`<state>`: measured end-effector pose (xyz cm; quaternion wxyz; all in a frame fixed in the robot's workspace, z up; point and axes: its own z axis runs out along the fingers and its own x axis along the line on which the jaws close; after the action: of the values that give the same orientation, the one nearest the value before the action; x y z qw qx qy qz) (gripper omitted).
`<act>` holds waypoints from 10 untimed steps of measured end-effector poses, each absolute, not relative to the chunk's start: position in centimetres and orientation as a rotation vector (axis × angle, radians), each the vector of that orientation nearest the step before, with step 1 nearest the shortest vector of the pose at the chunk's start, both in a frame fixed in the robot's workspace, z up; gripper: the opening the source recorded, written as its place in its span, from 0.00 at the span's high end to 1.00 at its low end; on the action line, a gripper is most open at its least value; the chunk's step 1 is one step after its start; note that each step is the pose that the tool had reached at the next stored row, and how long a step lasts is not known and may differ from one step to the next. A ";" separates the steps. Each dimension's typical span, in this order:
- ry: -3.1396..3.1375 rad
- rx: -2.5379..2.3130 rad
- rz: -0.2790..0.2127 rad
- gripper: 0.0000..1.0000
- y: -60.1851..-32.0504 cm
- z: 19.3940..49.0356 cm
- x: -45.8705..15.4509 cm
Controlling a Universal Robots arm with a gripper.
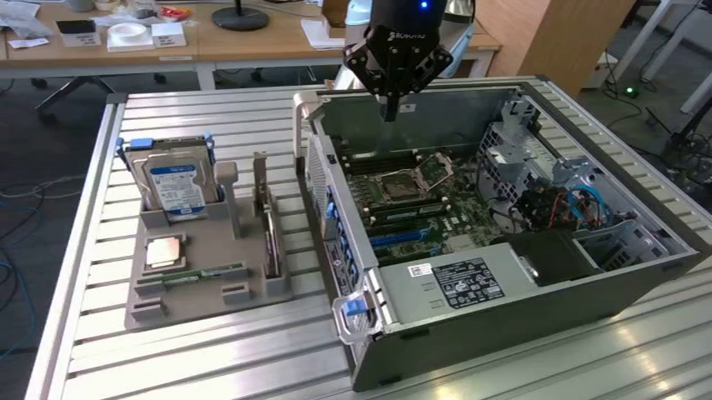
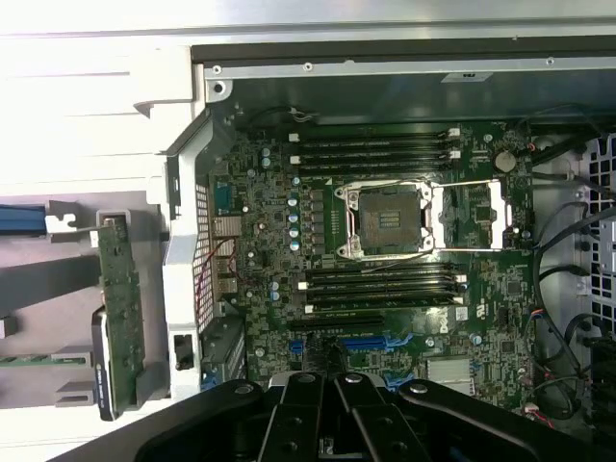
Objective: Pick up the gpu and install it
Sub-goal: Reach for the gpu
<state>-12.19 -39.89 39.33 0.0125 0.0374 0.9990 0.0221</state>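
Note:
The gpu stands on edge in a slot of the grey holder on the slatted table, to the exterior view's left of the open computer case. In the wrist view the gpu is a narrow green-backed board with a dark edge, outside the case wall. My gripper hangs over the far end of the case, above the motherboard, well away from the gpu. Its fingers are shut together with nothing between them. In the wrist view the gripper sits over the blue expansion slots.
The holder also carries a blue-labelled hard drive, a square processor chip and a slim green memory stick. The case holds an open processor socket, a drive cage with cables and a power supply. A desk stands behind.

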 end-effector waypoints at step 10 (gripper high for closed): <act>3.114 0.117 0.069 0.89 -39.9 39.3 -13.4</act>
<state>-13.45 -39.89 39.33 0.0125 0.0374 0.9990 0.0221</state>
